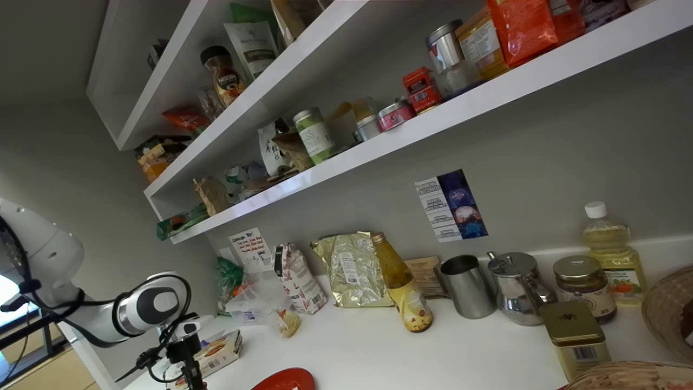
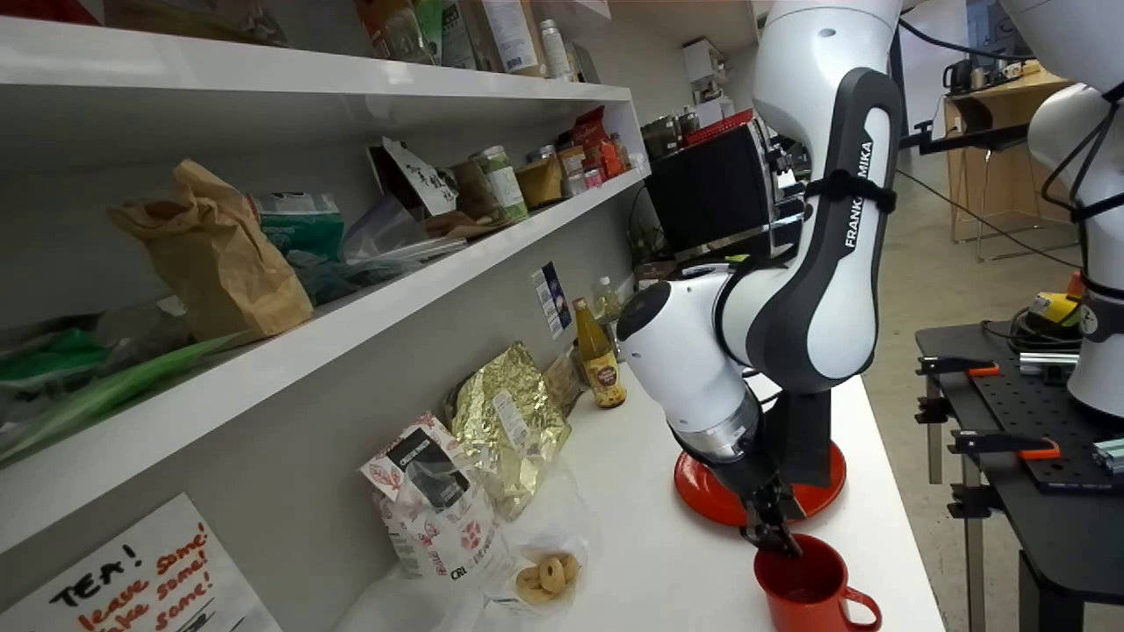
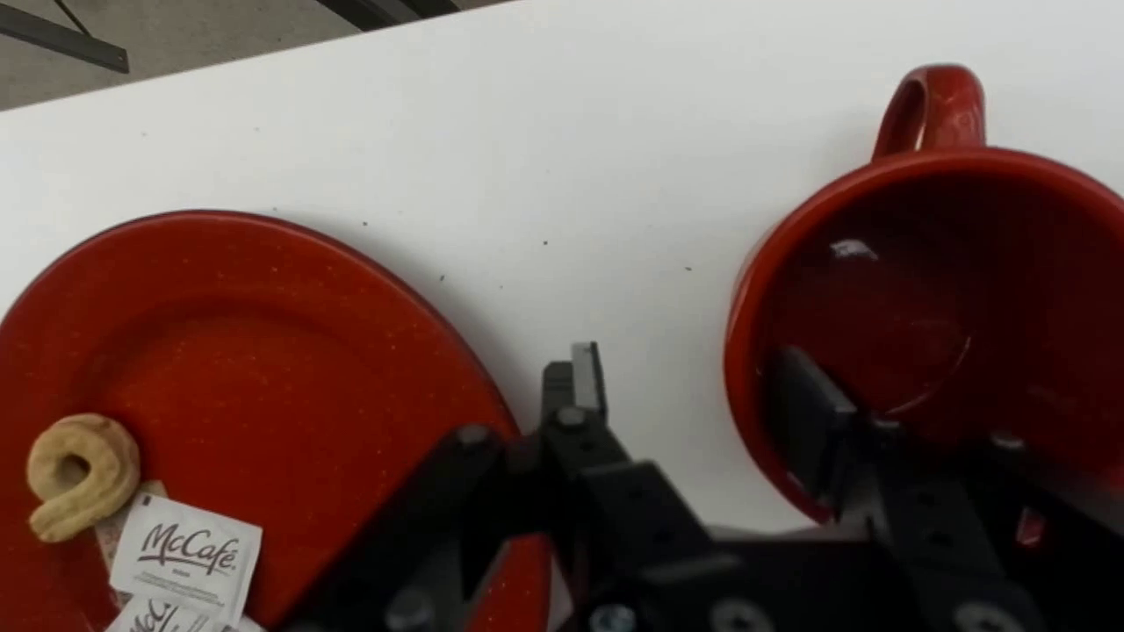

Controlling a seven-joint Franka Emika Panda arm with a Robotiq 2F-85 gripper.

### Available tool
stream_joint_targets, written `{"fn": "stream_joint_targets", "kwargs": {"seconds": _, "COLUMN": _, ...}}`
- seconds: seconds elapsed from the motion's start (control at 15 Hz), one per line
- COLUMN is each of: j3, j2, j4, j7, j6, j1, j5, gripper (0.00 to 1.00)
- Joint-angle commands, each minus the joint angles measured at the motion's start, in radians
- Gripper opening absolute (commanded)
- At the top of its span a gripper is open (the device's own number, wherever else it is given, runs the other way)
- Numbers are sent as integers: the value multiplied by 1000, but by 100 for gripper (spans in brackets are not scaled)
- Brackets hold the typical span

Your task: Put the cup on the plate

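The red cup [image 2: 801,590] stands upright on the white table, its handle toward the front edge; it also fills the right of the wrist view [image 3: 913,254]. The glossy red plate [image 3: 263,377] lies beside it, partly hidden behind the arm in an exterior view [image 2: 702,493]; its edge shows in an exterior view [image 1: 287,381]. My gripper [image 3: 700,377] is open. One finger is inside the cup near its wall. The other is outside, over the gap between cup and plate. Whether either finger touches the cup wall, I cannot tell. The gripper also shows in both exterior views [image 2: 777,531] [image 1: 194,374].
A ring-shaped biscuit [image 3: 83,474] and white McCafé packets [image 3: 186,546] lie on the plate. A bag of rings [image 2: 546,579], a patterned bag [image 2: 435,500], a gold foil bag [image 2: 509,426] and a yellow bottle [image 2: 599,355] stand along the wall. A shelf [image 2: 351,351] overhangs.
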Motion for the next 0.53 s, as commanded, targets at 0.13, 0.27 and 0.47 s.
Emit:
{"fn": "stream_joint_targets", "kwargs": {"seconds": 0.13, "j3": -20, "j2": 8, "j4": 8, "j7": -22, "j6": -23, "j1": 4, "j5": 13, "gripper": 4}}
{"fn": "stream_joint_targets", "kwargs": {"seconds": 0.27, "j3": -22, "j2": 3, "j4": 4, "j7": -25, "j6": -28, "j1": 0, "j5": 16, "gripper": 0}}
{"fn": "stream_joint_targets", "kwargs": {"seconds": 0.47, "j3": -24, "j2": -20, "j4": 14, "j7": -36, "j6": -40, "j1": -12, "j5": 24, "gripper": 3}}
